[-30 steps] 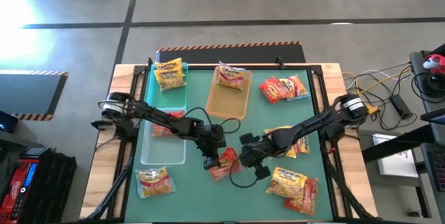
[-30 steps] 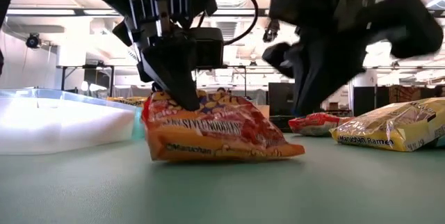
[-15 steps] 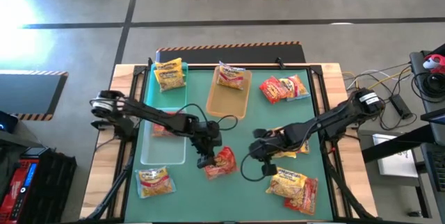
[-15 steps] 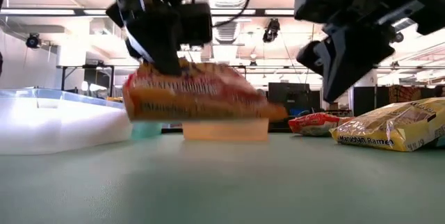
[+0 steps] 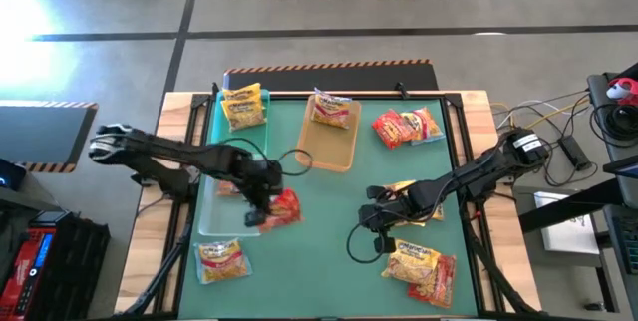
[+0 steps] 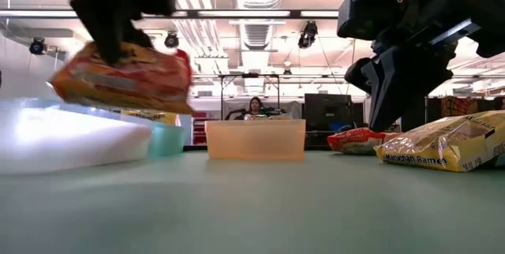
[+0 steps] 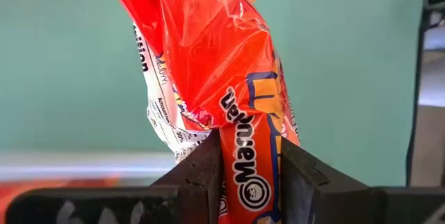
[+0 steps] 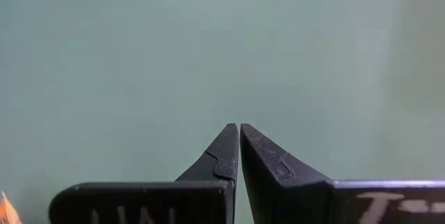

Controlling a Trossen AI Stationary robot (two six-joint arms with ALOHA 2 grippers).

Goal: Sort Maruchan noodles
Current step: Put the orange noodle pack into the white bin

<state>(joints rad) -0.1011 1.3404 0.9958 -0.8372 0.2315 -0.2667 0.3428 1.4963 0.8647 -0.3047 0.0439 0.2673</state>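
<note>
My left gripper is shut on an orange-and-red Maruchan packet and holds it in the air at the right rim of the clear tray. In the low view this packet hangs under the left gripper, above the clear tray. My right gripper is shut and empty, above bare green table right of centre; its wrist view shows its tips together. Other packets lie flat: a yellow one at the near left, a pile at the near right. My left gripper pinches the packet between its two fingers at an edge printed with the brand name, the end nearer the table's left. The fingers come from above, pointing down. The packet is lifted clear and sits tilted, reaching toward the table's right.
A teal tray at the far left holds a yellow packet. A tan tray at far centre holds another packet. Red packets lie at the far right, yellow ones under the right arm. A person sits in the room behind.
My left gripper has lifted the orange-and-red packet off the table at near centre and carried it toward the table's left edge, up to the clear tray. My right gripper has moved a little toward the right.
</note>
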